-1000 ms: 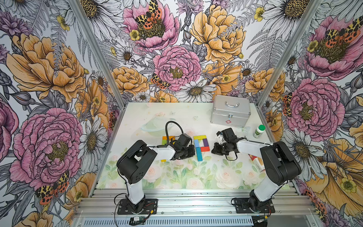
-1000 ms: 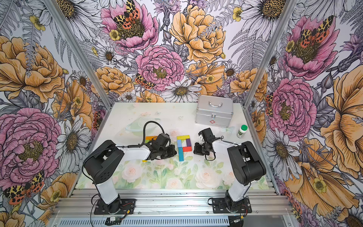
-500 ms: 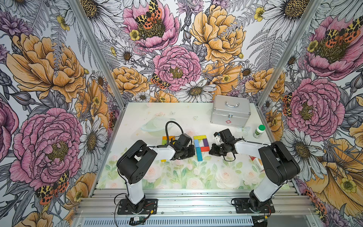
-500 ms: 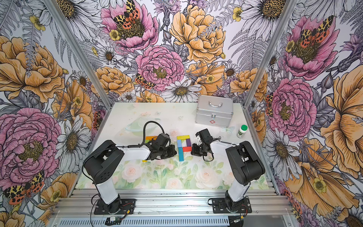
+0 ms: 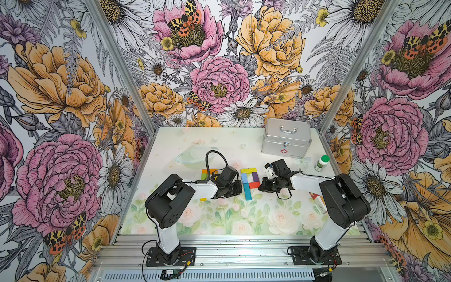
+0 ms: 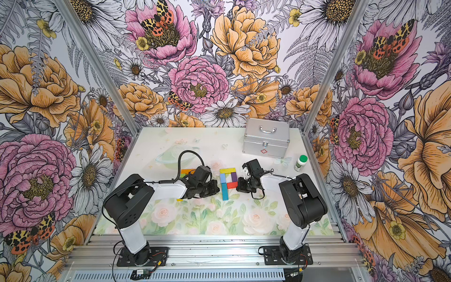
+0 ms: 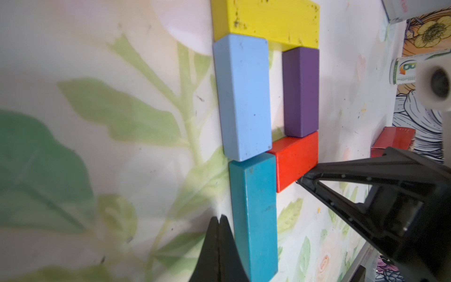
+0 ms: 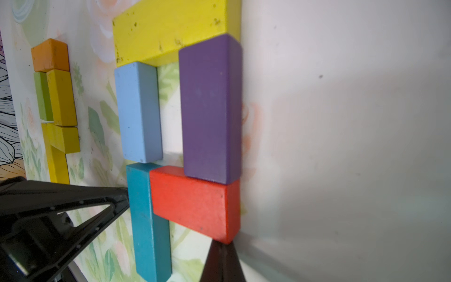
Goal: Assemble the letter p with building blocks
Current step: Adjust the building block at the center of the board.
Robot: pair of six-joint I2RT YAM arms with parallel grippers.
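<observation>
Five building blocks lie flat in a P shape at the table's middle: yellow across the far end, light blue and blue in a line as the stem, purple and red closing the loop. The red block sits slightly askew. My left gripper is shut, its tip against the blue block's outer side. My right gripper is shut, its tip touching the red block's outer end. Neither holds anything. Spare orange, green and yellow blocks lie behind the left gripper.
A silver case stands at the back right, with a green-capped white bottle beside it. A red-and-white carton lies under the right arm. A ringed planet is printed on the table cover at the back left of the blocks.
My right gripper has slid left until its tip meets the red block. The left arm and the blocks look unchanged.
</observation>
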